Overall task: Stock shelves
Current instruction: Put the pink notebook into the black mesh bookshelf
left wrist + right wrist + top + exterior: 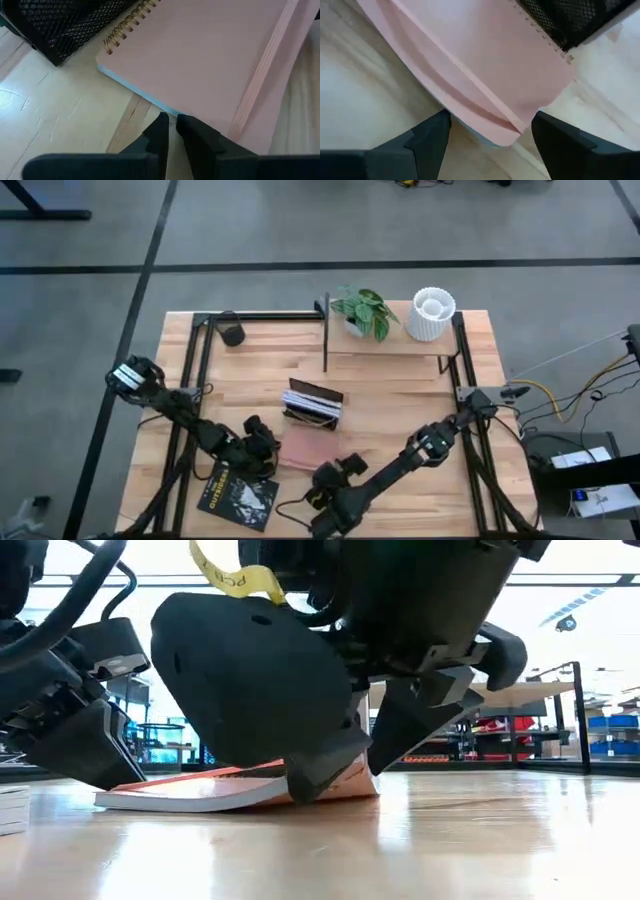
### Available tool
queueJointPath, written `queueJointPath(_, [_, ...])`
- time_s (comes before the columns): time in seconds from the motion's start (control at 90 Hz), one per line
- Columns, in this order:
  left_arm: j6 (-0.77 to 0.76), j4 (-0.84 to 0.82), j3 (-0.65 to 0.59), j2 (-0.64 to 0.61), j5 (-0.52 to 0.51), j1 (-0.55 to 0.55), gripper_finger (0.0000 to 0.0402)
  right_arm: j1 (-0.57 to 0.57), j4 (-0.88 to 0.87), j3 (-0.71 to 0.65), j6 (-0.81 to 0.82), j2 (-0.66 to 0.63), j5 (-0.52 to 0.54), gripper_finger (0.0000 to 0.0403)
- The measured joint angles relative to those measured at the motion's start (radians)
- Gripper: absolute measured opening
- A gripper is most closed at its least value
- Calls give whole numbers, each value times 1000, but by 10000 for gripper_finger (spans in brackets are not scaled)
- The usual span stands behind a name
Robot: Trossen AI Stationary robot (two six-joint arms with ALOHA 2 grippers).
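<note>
A black mesh rack (313,404) holds upright books. Beside it lies a pink notebook (302,448), its corner between the right end effector's (490,131) spread fingers; the left end effector (171,123), fingers pinched together, touches its edge.

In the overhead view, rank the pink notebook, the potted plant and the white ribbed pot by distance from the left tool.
1. Pink notebook, right beside the left tool.
2. Potted plant, on the shelves at the far side.
3. White ribbed pot, far right corner.

overhead, table-level, wrists close on notebook (210,60)
</note>
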Motion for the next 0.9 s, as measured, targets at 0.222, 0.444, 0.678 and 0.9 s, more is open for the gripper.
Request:
queueJointPath(0.222, [0,-2,0,0,0,0,43,-4,-11,-2,33,-1,3,249])
queueJointPath(0.444, [0,-3,0,0,0,0,43,-4,-11,-2,-295,-1,19,227])
queueJointPath(0.678, [0,-3,-1,0,0,0,43,-3,29,-3,-795,-4,46,215])
queueJointPath(0.9, [0,-3,-1,0,-1,0,43,-3,65,-5,-886,-4,42,213])
